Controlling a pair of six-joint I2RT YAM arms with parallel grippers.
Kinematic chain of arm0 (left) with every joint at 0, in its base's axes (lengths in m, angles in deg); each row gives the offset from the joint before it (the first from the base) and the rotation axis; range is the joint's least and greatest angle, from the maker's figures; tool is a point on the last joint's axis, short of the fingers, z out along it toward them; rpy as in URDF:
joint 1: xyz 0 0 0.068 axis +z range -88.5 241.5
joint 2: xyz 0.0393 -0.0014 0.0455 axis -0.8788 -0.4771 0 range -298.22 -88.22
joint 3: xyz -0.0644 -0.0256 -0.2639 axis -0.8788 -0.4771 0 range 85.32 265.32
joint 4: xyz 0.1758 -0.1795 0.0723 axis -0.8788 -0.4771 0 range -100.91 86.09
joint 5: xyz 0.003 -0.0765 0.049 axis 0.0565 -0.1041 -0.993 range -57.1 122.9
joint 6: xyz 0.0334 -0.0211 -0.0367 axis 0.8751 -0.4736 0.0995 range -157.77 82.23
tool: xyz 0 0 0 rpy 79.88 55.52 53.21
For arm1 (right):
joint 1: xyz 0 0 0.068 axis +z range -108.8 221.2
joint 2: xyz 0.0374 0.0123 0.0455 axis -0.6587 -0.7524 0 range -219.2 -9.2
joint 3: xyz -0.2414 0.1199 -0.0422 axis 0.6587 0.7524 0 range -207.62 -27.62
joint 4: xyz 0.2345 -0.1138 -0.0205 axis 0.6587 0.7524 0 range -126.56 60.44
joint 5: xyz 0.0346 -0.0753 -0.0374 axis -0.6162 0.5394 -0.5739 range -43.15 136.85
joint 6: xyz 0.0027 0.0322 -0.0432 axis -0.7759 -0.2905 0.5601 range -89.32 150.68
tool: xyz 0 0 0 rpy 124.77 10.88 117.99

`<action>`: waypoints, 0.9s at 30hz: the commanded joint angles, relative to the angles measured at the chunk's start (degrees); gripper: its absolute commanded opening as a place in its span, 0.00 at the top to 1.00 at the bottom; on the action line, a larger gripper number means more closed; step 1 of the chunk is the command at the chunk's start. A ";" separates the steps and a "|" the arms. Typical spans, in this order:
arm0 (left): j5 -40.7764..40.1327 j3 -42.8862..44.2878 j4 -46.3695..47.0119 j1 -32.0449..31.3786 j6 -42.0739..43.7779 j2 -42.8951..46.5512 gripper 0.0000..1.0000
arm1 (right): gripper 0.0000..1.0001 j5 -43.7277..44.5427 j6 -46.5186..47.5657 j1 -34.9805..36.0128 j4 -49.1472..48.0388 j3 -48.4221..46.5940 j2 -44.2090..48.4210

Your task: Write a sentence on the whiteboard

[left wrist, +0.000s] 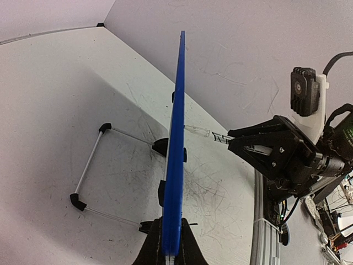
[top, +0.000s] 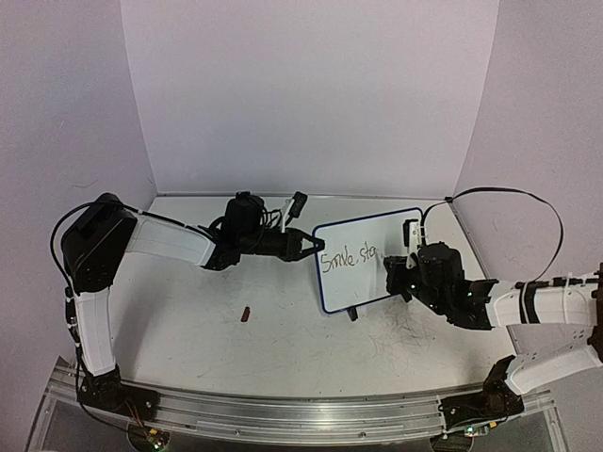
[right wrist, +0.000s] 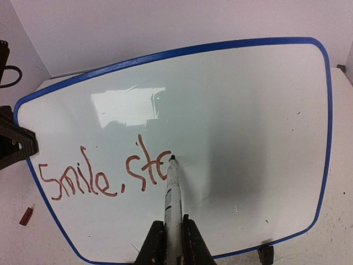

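Observation:
The whiteboard [top: 363, 259] stands upright mid-table, blue-framed, on black feet and a wire stand [left wrist: 91, 165]. My left gripper [top: 311, 247] is shut on its left edge; in the left wrist view the blue frame [left wrist: 175, 143] runs edge-on between my fingers. The sentence [right wrist: 105, 174] reads "Smile, sta" in dark red marker, its last letter partly formed. My right gripper [right wrist: 174, 237] is shut on a white marker [right wrist: 174, 193], whose tip touches the board at the last letter. In the top view my right gripper [top: 394, 273] sits at the board's right front.
A small red marker cap [top: 247, 314] lies on the table left of the board's front. Flat white walls close the back and sides. An aluminium rail [top: 301, 414] runs along the near edge.

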 commanded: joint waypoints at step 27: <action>0.06 -0.30 -1.89 0.46 0.37 2.53 1.00 | 1.00 -0.51 -2.77 -0.29 6.74 -0.55 4.84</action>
